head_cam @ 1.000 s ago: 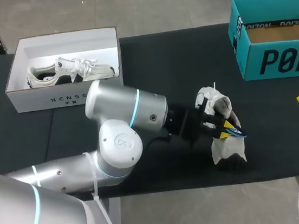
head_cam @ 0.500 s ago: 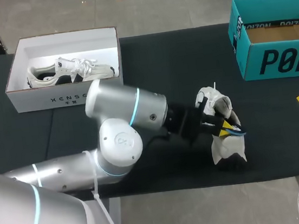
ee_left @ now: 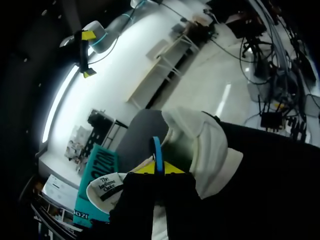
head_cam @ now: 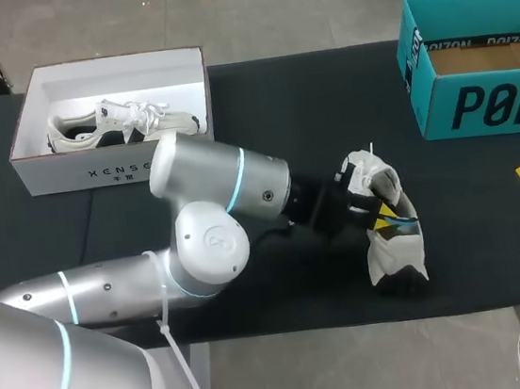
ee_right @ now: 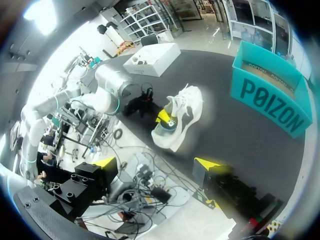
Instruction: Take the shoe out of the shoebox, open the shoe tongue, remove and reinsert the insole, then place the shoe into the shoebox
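L jaws clamped on blue insole [ee_left: 157, 150] in shoe [head_cam: 395, 254], R jaws spread, teal box [head_cam: 496, 104] near, white shoebox [head_cam: 77, 169] farther

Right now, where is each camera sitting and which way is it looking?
Head view: above and behind me, looking down on the table; my left arm reaches across to the shoe.
Left wrist view: on my left wrist, looking along the left hand into the shoe; its tips pinch a blue strip.
Right wrist view: on my right wrist, looking across the table at the shoe; my open right hand shows.
Shared: all three see the shoe and the teal box.
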Available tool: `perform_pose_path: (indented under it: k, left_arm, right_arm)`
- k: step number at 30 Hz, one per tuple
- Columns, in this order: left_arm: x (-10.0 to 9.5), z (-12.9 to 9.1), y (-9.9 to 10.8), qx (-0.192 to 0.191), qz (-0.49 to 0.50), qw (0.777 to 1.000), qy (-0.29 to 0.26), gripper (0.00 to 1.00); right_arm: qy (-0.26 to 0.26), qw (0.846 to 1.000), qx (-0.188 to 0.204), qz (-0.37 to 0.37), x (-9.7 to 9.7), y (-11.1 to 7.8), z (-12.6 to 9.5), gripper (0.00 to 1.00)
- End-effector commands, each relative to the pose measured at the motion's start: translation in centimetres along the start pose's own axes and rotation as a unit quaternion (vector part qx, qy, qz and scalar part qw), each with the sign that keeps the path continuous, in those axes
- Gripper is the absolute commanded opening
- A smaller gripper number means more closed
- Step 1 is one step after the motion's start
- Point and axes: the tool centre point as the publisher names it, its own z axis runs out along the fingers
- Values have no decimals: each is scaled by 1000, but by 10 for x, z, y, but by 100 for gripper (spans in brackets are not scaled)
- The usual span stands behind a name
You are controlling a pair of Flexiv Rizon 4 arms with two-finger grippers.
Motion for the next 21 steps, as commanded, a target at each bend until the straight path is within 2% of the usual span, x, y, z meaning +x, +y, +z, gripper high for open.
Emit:
perform_pose_path:
  k: [1, 2, 3, 4, 11, 21]
  left_arm:
    - [1, 4, -2, 1, -2, 1000, 10, 30]
    - [0, 4, -5, 2, -3, 1000, 11, 45]
    - [0, 3, -7, 5, -4, 1000, 13, 79]
    - [0, 2, -8, 5, -4, 1000, 14, 100]
    - [-12, -10, -16, 7, -1, 1000, 19, 100]
    - [-41, -26, -28, 18, 30, 999, 38, 100]
  right_arm:
    - [0, 1000, 0, 0, 0, -1, 0, 100]
    - [0, 1000, 0, 0, 0, -1, 0, 100]
    - [0, 1000, 0, 0, 0, -1, 0, 100]
    - [0, 1000, 0, 0, 0, -1, 0, 100]
    - [0, 1000, 0, 0, 0, -1, 0, 100]
    - [0, 1000, 0, 0, 0, -1, 0, 100]
